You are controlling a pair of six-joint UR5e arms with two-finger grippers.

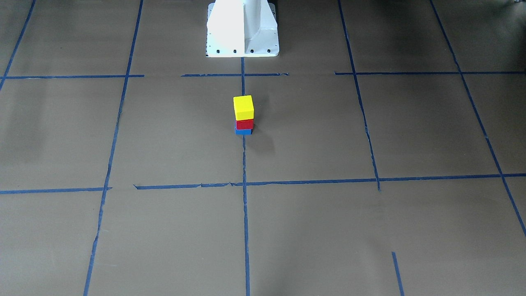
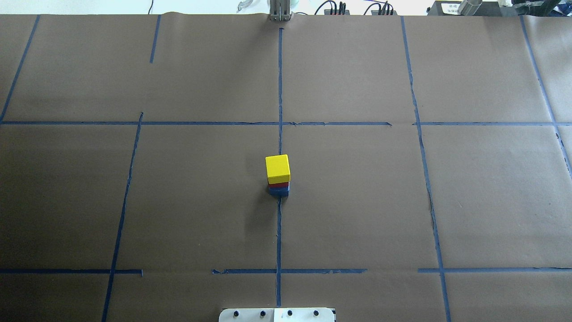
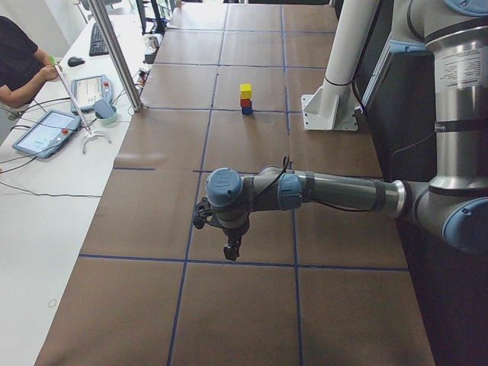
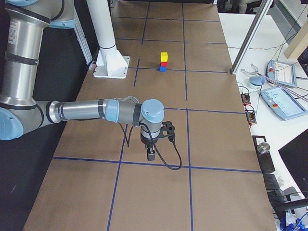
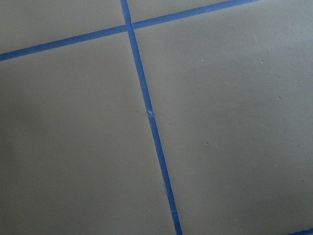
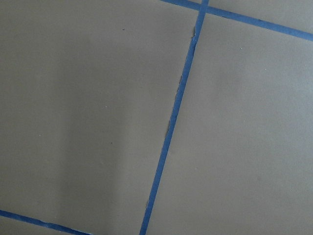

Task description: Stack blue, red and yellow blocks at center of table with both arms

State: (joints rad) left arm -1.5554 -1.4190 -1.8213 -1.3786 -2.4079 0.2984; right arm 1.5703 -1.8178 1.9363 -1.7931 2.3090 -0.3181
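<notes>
The three blocks stand as one stack on the centre tape line of the table (image 2: 357,201): the blue block (image 2: 279,191) at the bottom, the red block (image 2: 279,184) on it, the yellow block (image 2: 277,167) on top. From the front the yellow block (image 1: 243,107) sits slightly askew over the red block (image 1: 245,124) and the blue block (image 1: 243,131). Nothing touches the stack. My left gripper (image 3: 232,250) hangs over the table far from the stack, and so does my right gripper (image 4: 150,155). Both appear only in the side views, so I cannot tell whether they are open or shut. Both wrist views show only paper and tape.
The white pedestal (image 1: 242,28) stands behind the stack on the robot's side. A metal post (image 3: 118,53) rises at the table's far edge. Beyond it lie tablets (image 3: 44,131) on a white bench, where a person's arm (image 3: 27,84) rests.
</notes>
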